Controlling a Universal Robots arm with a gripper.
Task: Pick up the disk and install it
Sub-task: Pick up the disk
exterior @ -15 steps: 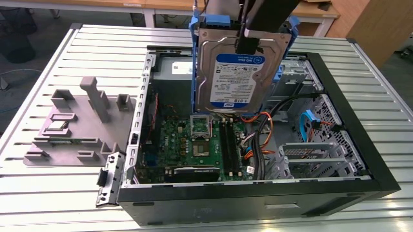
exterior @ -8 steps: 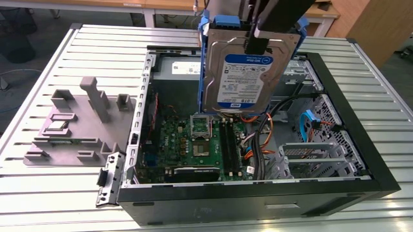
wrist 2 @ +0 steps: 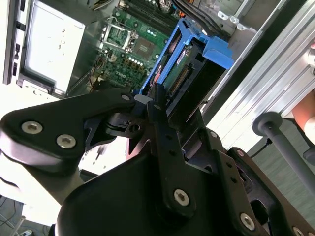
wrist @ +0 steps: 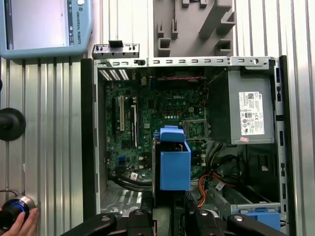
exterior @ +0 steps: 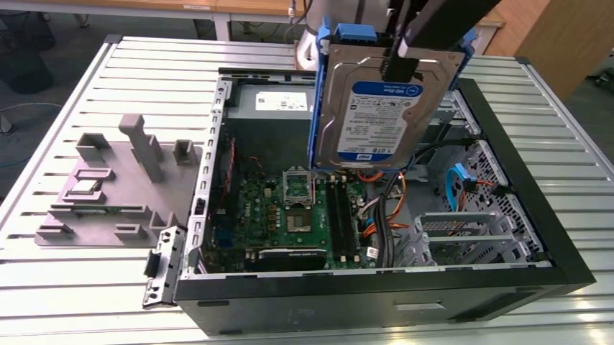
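Pick looks done to me: gripper (exterior: 396, 70) clamped on the disk (exterior: 379, 118), held upright above the open PC case (exterior: 384, 305), not yet seated.

Exterior view: high, oblique over PC case (exterior: 384, 295) – both wrist views look down, closer; all 3 share motherboard (exterior: 287, 215) (wrist 2: 129, 54) (wrist: 147, 113).

silver disk (exterior: 381, 108) in blue frame, upright, above open case

The disk (exterior: 379, 118) is showing silver metal, with a blue-and-white label and a blue frame. The motherboard (exterior: 292, 219) is looking green, the computer case (exterior: 384, 302) black, and the table (exterior: 77, 302) pale grey with stripes.
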